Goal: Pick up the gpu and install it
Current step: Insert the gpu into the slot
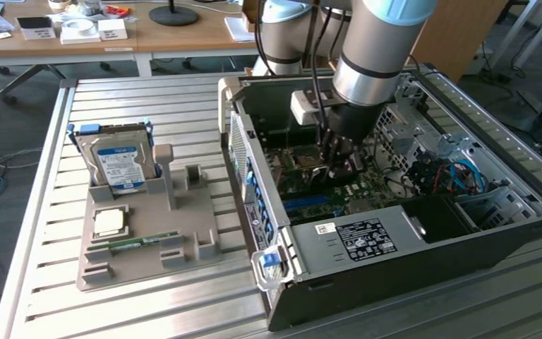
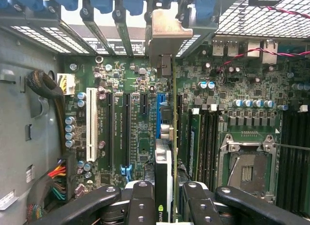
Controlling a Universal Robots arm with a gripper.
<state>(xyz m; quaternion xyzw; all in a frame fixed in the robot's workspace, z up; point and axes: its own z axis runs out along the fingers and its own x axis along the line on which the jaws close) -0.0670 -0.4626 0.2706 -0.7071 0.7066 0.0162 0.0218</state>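
Our black two-fingered gripper is half closed on the gpu, a thin dark expansion card held edge-on over the green motherboard. We judge its lower edge must stay square over the blue slot, with the silvery bracket meeting the rear case opening beyond.
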